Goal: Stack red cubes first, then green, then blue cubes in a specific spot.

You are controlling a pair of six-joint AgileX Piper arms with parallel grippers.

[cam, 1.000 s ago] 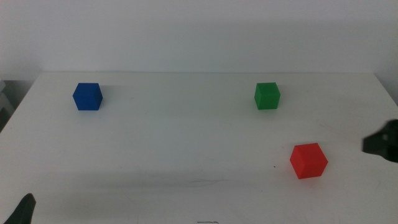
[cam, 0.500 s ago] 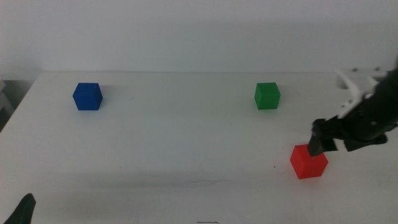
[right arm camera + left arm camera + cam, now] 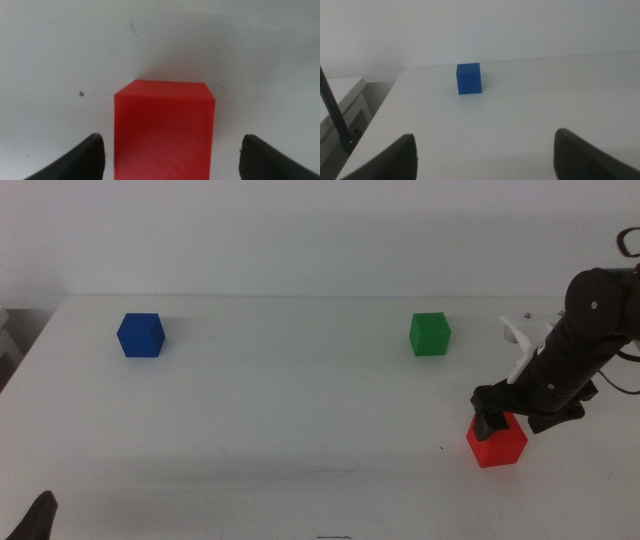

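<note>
The red cube (image 3: 496, 442) sits on the white table at the front right. My right gripper (image 3: 497, 420) hangs just above it, open, its jaws standing on either side of the cube without touching it; the right wrist view shows the cube (image 3: 164, 129) close up between them. The green cube (image 3: 429, 334) sits behind it at the back right. The blue cube (image 3: 140, 335) sits at the back left and also shows in the left wrist view (image 3: 469, 78). My left gripper (image 3: 485, 152) waits open and empty at the front left corner (image 3: 38, 520).
The white table (image 3: 300, 410) ends at a white wall behind. Its left edge drops off beside the blue cube, with a lower white surface (image 3: 342, 92) beyond it.
My right arm has come in from the right edge and lowered its open gripper over the red cube. The cubes and the left arm have not moved.
</note>
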